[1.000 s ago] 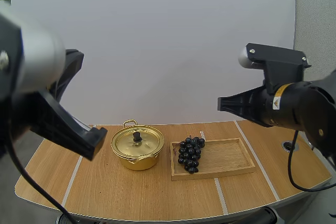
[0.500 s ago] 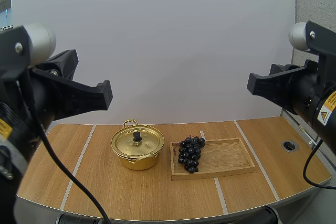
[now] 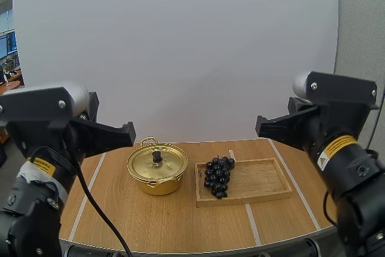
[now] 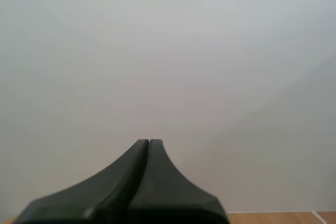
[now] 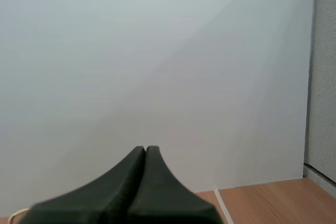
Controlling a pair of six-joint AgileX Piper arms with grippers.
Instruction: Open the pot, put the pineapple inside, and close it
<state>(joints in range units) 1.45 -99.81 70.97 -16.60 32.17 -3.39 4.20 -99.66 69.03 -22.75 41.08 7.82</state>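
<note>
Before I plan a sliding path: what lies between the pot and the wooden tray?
Nothing: the high view shows only a strip of bare table between pot and wooden tray.

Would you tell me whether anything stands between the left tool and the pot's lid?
Nothing visible does. The left tool, shut, hangs above and left of the lid, which sits on the pot; the grapes lie aside on the tray.
</note>
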